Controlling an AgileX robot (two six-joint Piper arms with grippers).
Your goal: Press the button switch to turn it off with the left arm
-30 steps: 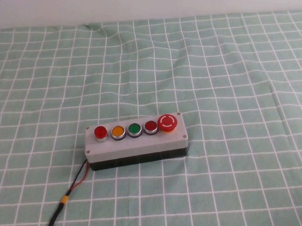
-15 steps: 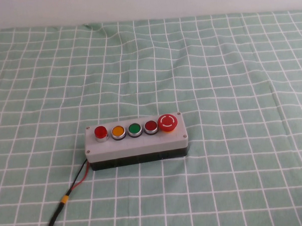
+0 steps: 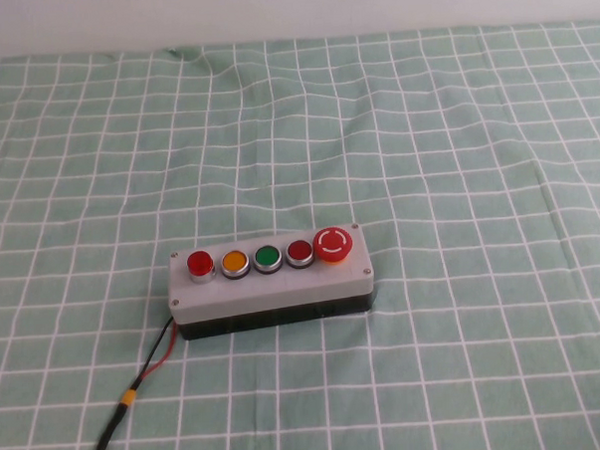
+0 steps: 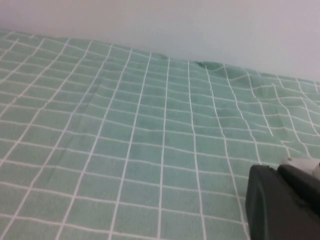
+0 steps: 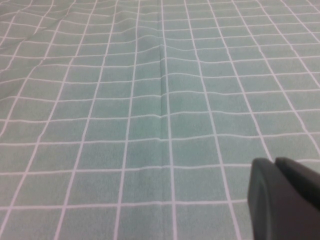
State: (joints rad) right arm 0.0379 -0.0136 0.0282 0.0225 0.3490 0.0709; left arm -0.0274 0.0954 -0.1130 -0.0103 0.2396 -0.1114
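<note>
- Cable (image 3: 128, 397) nearest the robot's side: black sheath w/ an orange band, red + black leads running up into the left end of the grey box (image 3: 273, 286).
- Grey box sits on the table (image 3: 455, 129), near-centre, long side facing the robot, tilted slightly; green-and-white checked cloth under it.
- Button switch (image 3: 199, 263) = leftmost in the row on top of the box: small, round, bright red, silver ring. Looks lit, prob. not yet off, but can't be sure.
- Rest of row, going right: yellow button (image 3: 234, 261), green button (image 3: 268, 257), darker red button (image 3: 299, 251), then large red mushroom button (image 3: 333, 243). Yellow one sits just beside the target.
- Only the tip of the left arm shows in the high view, at the bottom left corner. Left pincer (image 4: 282, 202) is only a dark corner in its wrist view, over bare cloth; right pincer (image 5: 285, 197) likewise. Open or closed: cannot tell for either.
- Step in hand (judgement): approach just begun. Bring the left arm over the box's left end, come down straight on the bright red cap, centred, so the tip doesn't clip the yellow neighbour or shove the box sideways.
- Farthest: cloth wrinkles toward the pale wall (image 3: 291, 11).
</note>
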